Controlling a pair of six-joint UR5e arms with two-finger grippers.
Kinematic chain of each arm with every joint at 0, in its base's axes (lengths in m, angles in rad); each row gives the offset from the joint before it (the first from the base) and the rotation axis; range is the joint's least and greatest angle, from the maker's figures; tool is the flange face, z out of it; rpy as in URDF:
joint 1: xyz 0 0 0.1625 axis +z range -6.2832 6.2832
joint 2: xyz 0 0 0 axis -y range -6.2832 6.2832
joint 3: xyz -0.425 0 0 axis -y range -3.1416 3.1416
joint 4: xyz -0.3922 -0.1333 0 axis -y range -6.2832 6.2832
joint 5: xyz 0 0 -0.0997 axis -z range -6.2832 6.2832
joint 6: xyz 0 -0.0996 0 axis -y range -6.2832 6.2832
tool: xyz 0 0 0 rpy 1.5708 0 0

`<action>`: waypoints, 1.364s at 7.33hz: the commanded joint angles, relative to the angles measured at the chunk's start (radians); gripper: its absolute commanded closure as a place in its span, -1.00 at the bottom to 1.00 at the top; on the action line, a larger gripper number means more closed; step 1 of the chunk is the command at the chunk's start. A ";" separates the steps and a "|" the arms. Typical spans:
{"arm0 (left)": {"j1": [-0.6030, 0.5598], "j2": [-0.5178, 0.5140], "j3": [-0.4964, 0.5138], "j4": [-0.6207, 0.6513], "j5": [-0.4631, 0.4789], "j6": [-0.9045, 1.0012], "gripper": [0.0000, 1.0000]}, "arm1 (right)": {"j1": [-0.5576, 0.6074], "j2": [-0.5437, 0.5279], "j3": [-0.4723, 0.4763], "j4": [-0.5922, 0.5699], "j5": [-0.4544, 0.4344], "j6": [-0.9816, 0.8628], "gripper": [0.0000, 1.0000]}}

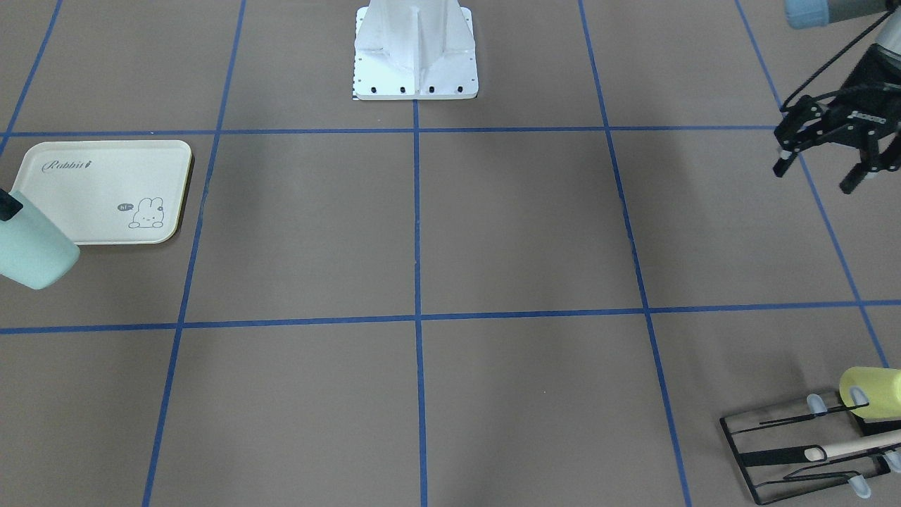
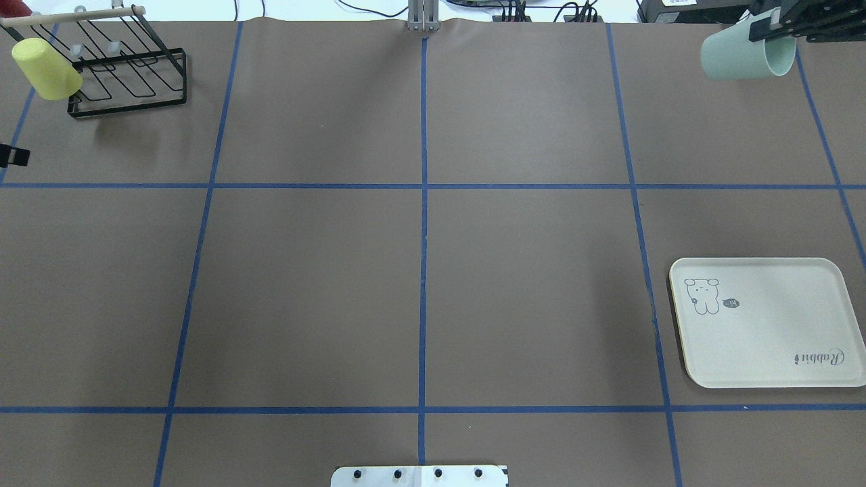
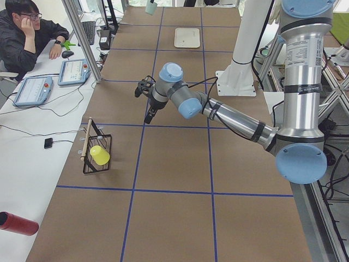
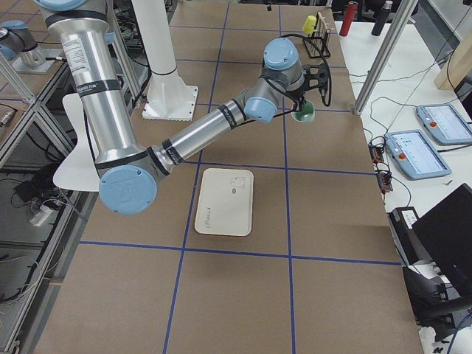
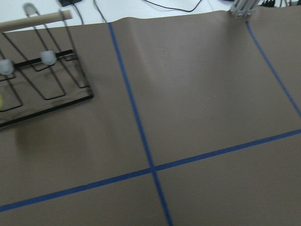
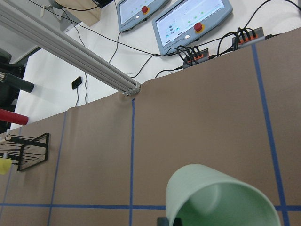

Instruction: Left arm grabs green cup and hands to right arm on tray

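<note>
The pale mint-green cup (image 2: 737, 57) hangs tilted in the air over the table's far right corner, held at its rim by my right gripper (image 2: 771, 30), which is shut on it. The cup also shows in the front-facing view (image 1: 32, 246) and fills the bottom of the right wrist view (image 6: 216, 197), mouth toward the camera. The cream "Rabbit" tray (image 2: 764, 323) lies flat on the table's right side with nothing on it, nearer the robot than the cup. My left gripper (image 1: 816, 174) is open and empty above the table's left side.
A black wire rack (image 2: 128, 74) stands at the far left corner with a yellow-green cup (image 2: 46, 69) hung on it and a wooden rod across the top. The robot's white base (image 1: 415, 53) stands at the middle of the table's near edge. An operator sits beyond the far edge.
</note>
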 commanded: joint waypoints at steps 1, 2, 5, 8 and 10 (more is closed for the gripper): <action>-0.132 0.092 0.113 0.024 -0.030 0.251 -1.00 | 0.009 -0.024 0.000 -0.160 -0.005 -0.218 1.00; -0.237 0.097 0.175 0.088 -0.105 0.433 -1.00 | 0.009 -0.026 0.000 -0.192 -0.005 -0.255 1.00; -0.373 0.099 0.220 0.476 -0.126 0.518 -1.00 | 0.005 -0.056 0.003 -0.249 -0.003 -0.383 1.00; -0.395 0.163 0.227 0.494 -0.130 0.507 -1.00 | -0.071 -0.157 0.053 -0.294 -0.061 -0.487 1.00; -0.395 0.162 0.226 0.492 -0.130 0.507 -1.00 | -0.185 -0.291 0.136 -0.296 -0.229 -0.474 1.00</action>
